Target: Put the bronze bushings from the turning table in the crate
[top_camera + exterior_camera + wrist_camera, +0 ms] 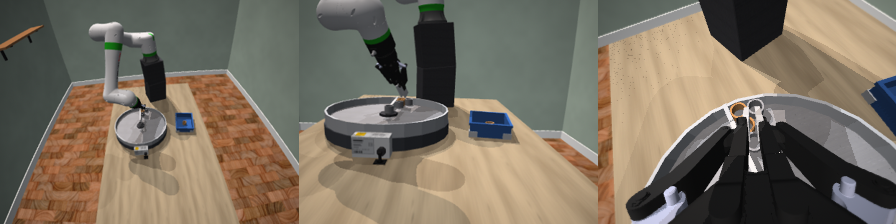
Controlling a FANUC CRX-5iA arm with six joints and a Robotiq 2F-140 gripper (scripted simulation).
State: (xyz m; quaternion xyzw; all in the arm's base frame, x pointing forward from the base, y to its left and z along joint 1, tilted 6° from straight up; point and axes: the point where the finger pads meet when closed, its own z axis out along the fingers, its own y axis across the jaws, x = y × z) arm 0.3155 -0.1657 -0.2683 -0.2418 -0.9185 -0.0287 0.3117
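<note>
The grey turning table stands on the wooden bench. A bronze bushing and a steel bushing stand side by side near the table's far rim. My gripper hangs a little above them, tilted, with its fingers shut and nothing held between them. A bit of orange shows beside the fingertips in the wrist view; I cannot tell what it belongs to. The blue crate sits right of the turning table with one bronze bushing inside.
A dark hub stands at the turning table's centre. A tall black block stands behind the table, close to the gripper. A control box is fixed to the table's front.
</note>
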